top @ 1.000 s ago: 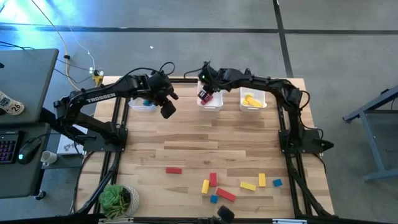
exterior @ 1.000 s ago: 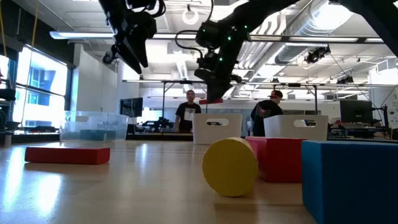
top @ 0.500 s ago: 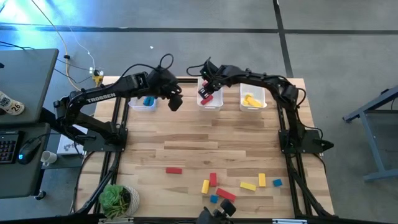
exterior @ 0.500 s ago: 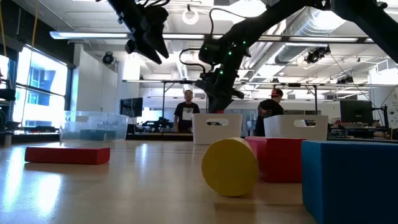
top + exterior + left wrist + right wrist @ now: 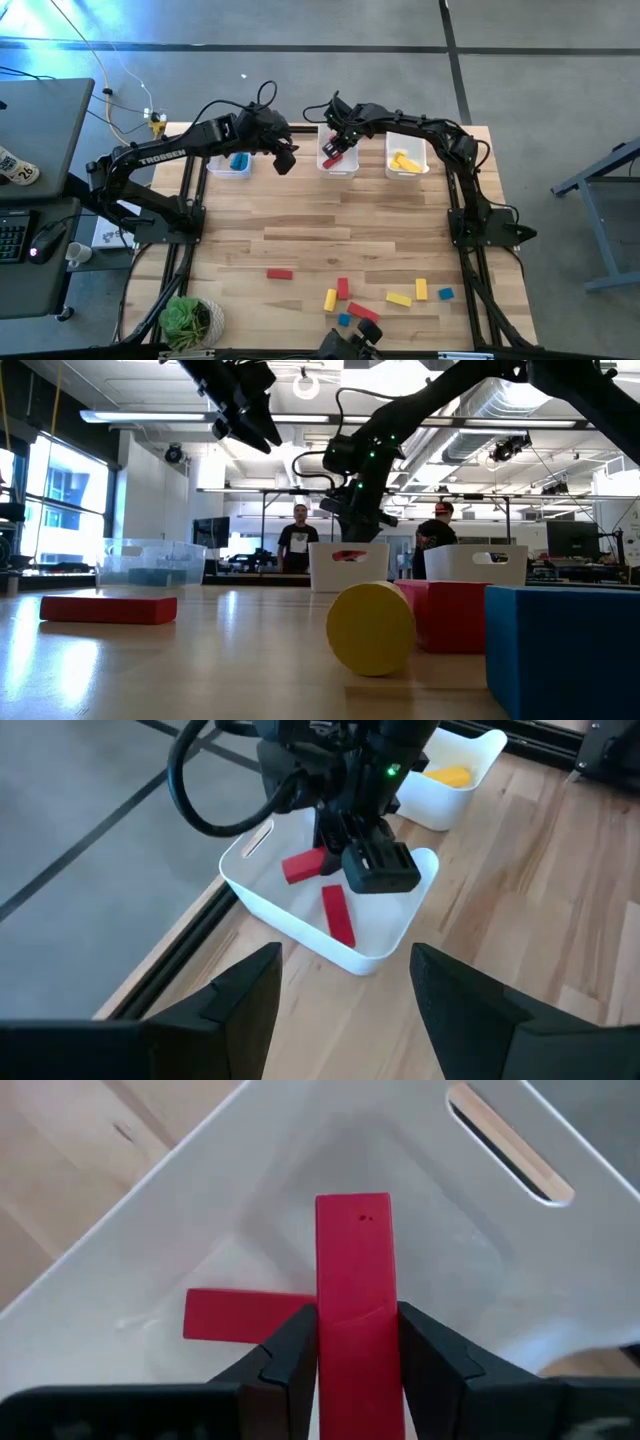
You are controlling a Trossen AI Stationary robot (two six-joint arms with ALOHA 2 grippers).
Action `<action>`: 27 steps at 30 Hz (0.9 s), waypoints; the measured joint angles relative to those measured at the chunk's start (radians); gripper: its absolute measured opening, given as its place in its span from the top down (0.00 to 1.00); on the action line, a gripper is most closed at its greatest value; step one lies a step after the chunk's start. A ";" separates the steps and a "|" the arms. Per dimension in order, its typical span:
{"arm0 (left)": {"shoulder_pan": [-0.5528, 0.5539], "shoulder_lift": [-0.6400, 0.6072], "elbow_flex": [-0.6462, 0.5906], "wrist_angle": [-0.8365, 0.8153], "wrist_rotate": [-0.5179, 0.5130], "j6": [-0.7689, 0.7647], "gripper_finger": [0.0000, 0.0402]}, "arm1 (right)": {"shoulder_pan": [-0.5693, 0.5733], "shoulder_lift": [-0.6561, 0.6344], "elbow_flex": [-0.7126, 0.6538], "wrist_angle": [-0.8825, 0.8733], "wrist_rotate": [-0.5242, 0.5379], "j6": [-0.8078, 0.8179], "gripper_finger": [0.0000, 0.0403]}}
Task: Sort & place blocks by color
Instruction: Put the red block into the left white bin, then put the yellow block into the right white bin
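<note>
- The right end effector point(image 5: 335, 150) had come down from above the middle bin point(image 5: 338, 161) into its mouth — a second earlier it hung higher with the red bar point(image 5: 355, 1290).
- Its fingers point(image 5: 290, 1355) flanked that bar and had begun to part; whether they still gripped could not be told. A second red bar point(image 5: 235, 1315) lay on the bin floor beneath.
- The left end effector point(image 5: 284, 160), fingers apart and empty, had swung toward the middle bin.
- Judged: a red drop in progress; the loose blocks point(image 5: 345, 290) waited at the table's point(image 5: 330, 225) near edge.
</note>
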 joint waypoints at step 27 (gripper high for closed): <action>0.000 0.000 0.000 -0.048 -0.023 0.000 0.48 | 0.057 -0.102 0.002 -0.071 -0.135 0.075 0.55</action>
